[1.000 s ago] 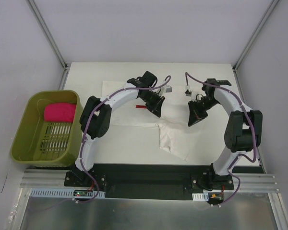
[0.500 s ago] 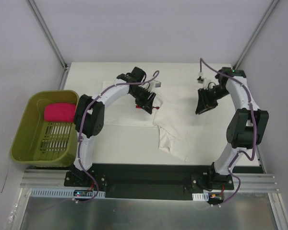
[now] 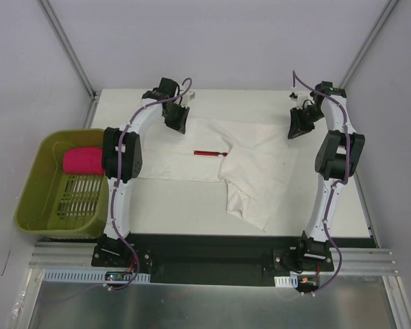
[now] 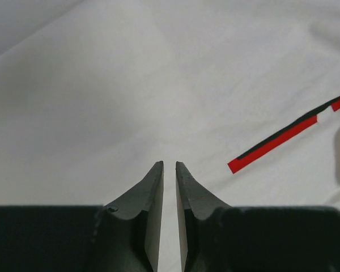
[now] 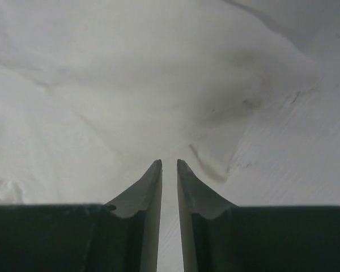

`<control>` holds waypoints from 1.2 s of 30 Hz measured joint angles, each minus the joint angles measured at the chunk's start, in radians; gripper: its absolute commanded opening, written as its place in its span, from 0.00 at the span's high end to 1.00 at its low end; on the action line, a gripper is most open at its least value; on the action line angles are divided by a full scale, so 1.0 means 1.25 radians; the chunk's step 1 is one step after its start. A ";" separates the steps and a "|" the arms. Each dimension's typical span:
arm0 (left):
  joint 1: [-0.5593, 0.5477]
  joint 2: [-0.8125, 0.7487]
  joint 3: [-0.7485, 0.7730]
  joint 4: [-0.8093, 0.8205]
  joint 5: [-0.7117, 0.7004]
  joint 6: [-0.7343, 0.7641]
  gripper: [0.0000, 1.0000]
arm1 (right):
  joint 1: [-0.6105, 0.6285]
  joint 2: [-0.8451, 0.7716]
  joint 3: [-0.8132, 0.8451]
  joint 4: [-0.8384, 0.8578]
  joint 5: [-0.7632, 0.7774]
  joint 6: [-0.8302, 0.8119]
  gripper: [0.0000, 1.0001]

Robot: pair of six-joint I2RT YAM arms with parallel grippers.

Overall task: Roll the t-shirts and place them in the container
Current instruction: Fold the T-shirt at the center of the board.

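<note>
A white t-shirt (image 3: 185,147) lies spread across the table, a thin red strip of its print (image 3: 209,153) showing at a fold. Its lower right part is folded into a flap (image 3: 250,195). My left gripper (image 3: 177,125) hovers over the shirt's far left corner, and my right gripper (image 3: 295,130) over its far right corner. In the left wrist view the gripper (image 4: 169,163) is open by a narrow gap above white cloth (image 4: 102,85), near the red strip (image 4: 272,144). My right gripper (image 5: 169,161) shows the same narrow gap, nothing in it. A pink rolled t-shirt (image 3: 82,161) lies in the basket.
An olive-green slotted basket (image 3: 34,188) stands off the table's left edge. White walls and metal frame posts (image 3: 68,48) close in the back and sides. Bare tabletop (image 3: 157,205) runs between the shirt and the arm bases.
Both grippers let go of the cloth at the shirt's middle and swung outward to the far corners. The shirt's far part now lies spread flat.
</note>
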 measured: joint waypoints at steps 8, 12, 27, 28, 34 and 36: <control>0.016 0.086 0.004 -0.010 -0.040 0.011 0.90 | 0.000 0.156 0.142 0.073 0.077 0.002 0.84; 0.025 0.092 0.014 -0.018 -0.055 0.014 0.90 | 0.002 0.205 0.236 0.113 0.120 0.006 0.90; 0.031 0.099 0.023 -0.019 -0.068 0.003 0.90 | 0.006 -0.004 -0.045 0.233 0.148 -0.028 0.99; 0.030 0.096 0.017 -0.017 -0.068 0.003 0.90 | 0.014 -0.018 -0.048 0.243 0.147 -0.036 0.99; 0.029 0.070 -0.024 -0.023 -0.068 0.002 0.90 | 0.070 -0.023 -0.015 0.255 0.163 -0.117 0.99; 0.029 0.064 -0.034 -0.024 -0.069 0.003 0.90 | 0.089 -0.005 -0.004 0.250 0.181 -0.171 0.99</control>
